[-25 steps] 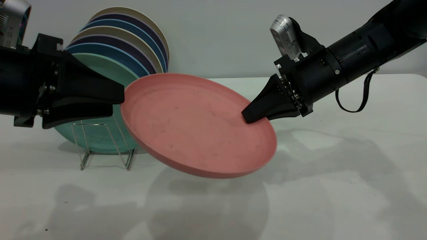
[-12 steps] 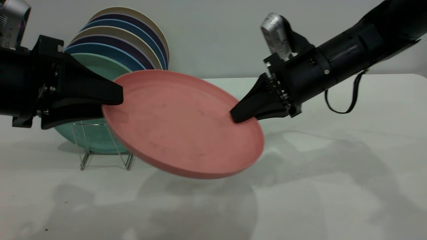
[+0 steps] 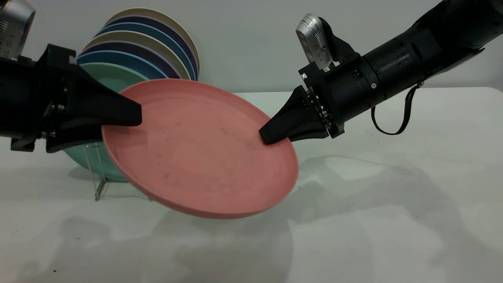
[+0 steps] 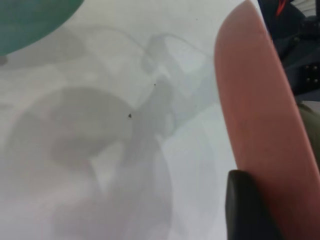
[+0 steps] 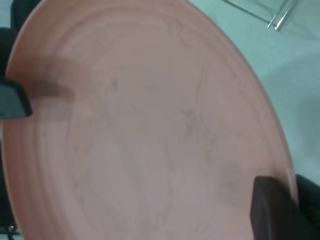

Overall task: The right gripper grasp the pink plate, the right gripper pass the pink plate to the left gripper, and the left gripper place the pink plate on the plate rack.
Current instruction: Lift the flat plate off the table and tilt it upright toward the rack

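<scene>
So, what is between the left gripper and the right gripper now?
In the exterior view, only the pink plate spans from the left gripper to the right gripper.

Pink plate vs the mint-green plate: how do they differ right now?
The pink plate hangs tilted above the table, its right rim pinched by the right claw, its left rim between the open left claw's jaws. The mint-green plate stands upright in the plate rack, frontmost in the row, partly hidden. Both are round.

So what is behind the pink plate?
Behind the pink plate stands the rack with a green plate and more plates. The pink plate covers the rack's right part and the green plate's lower right.
</scene>
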Tool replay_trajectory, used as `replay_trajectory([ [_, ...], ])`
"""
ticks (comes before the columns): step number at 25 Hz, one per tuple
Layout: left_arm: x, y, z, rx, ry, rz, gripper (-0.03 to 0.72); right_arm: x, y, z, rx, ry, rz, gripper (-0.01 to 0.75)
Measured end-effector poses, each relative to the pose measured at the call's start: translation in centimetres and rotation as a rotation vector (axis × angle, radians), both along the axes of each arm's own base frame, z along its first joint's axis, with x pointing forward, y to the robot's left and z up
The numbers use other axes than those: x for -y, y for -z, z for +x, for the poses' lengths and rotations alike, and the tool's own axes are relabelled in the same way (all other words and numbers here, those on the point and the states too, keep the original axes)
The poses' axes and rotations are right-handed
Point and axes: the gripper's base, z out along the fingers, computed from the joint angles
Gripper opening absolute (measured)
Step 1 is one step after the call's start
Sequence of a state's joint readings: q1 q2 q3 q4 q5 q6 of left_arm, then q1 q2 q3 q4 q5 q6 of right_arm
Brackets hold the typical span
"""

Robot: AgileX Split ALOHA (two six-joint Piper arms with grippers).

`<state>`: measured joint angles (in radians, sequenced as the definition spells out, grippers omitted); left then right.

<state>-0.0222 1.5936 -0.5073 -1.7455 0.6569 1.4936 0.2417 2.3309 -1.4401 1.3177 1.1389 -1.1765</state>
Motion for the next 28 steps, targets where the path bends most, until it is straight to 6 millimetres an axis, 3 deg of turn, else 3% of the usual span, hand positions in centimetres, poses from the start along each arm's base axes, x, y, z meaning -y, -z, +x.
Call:
replay_trajectory([
  [4, -0.3, 0.2, 0.1, -0.008, -0.031, 0.022, 0.159, 0.0, -0.1, -0.1, 0.001, -0.008, 0.007, 0.031],
  [9, -0.6, 0.3, 0.2, -0.010, -0.043, 0.042, 0.148, -0.3, -0.1, -0.2, -0.007, -0.012, 0.017, 0.104],
  [19, -0.7, 0.5, 0.2, 0.002, -0.026, 0.085, 0.082, -0.2, -0.5, 0.1, -0.045, 0.034, 0.055, 0.510],
  [22, -1.2, 0.8, 0.2, -0.005, -0.039, 0.155, 0.052, 1.0, -0.6, 0.5, -0.077, 0.066, 0.065, 0.583],
  [28, -2.5, 1.5, 0.3, -0.014, -0.068, 0.325, 0.027, 5.5, -0.3, 2.2, -0.123, 0.204, 0.037, 0.585],
])
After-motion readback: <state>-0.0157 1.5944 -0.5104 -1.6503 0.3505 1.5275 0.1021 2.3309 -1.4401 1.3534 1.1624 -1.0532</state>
